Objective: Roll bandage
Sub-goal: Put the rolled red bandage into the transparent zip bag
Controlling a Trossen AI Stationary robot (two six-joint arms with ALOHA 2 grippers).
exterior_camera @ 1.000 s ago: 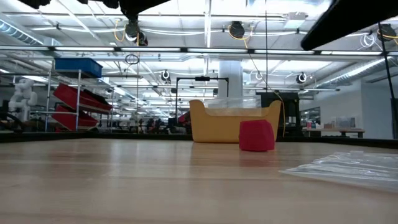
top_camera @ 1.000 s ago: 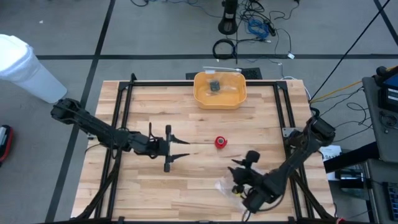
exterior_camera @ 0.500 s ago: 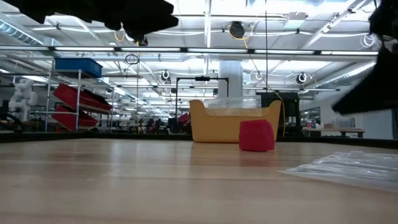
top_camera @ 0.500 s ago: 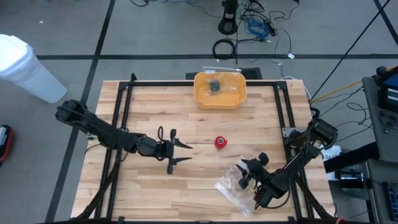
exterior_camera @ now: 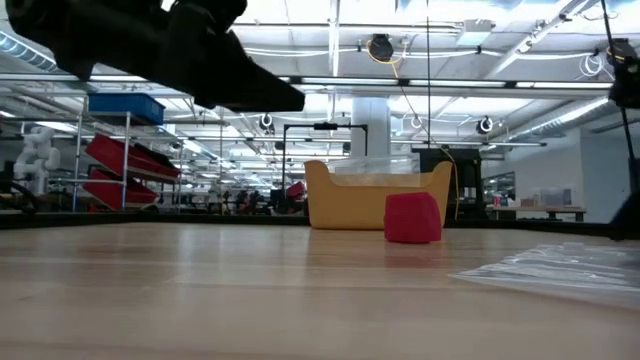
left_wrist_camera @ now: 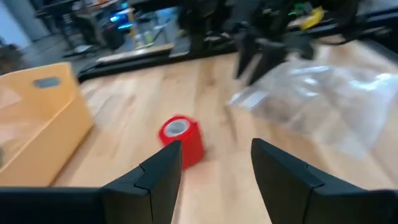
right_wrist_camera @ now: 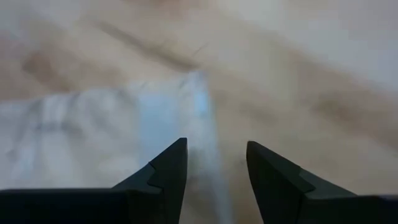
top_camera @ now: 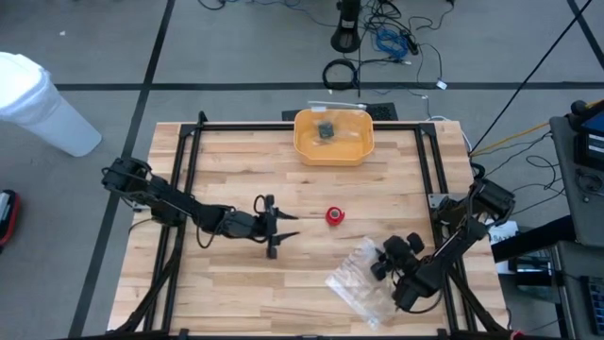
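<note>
Bandage (top_camera: 334,216) already a small red roll, upright on the table (top_camera: 236,170), a short way from the plastic bag (top_camera: 358,274) and a little farther from the yellow bin. Left gripper (top_camera: 283,228) near the roll, jaws wide, empty. Right gripper (top_camera: 385,263) at the bag, jaws parted, nothing held. Probably light, soft, squashy; likely to unwind if pinched by the loose end. Best taken across the round sides, gently.
</note>
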